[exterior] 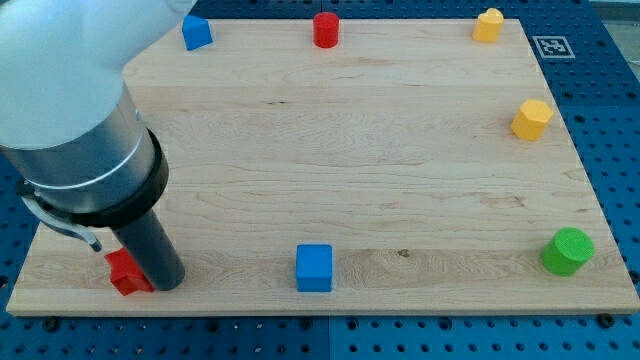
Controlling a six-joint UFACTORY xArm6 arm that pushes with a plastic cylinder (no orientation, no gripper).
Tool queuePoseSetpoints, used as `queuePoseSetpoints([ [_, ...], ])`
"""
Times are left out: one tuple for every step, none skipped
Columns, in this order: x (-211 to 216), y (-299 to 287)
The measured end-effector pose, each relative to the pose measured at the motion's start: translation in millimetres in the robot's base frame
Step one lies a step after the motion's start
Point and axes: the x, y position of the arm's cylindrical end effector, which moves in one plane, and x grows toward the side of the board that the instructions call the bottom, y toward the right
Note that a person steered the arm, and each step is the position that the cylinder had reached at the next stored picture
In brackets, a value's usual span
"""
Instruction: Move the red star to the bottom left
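The red star (124,273) lies at the bottom left corner of the wooden board (340,150), partly hidden behind my rod. My tip (168,284) rests on the board right against the star's right side. The arm's large white and grey body covers the view's upper left.
A blue cube (314,268) sits at the bottom middle. A green cylinder (567,251) is at the bottom right. A yellow block (532,119) is at the right edge, another yellow block (488,24) at the top right. A red cylinder (326,29) and a blue block (197,33) are at the top.
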Motion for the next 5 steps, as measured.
queuePoseSetpoints([
  [-3, -2],
  [-3, -14],
  [-3, -31],
  [-3, -44],
  [-3, -52],
])
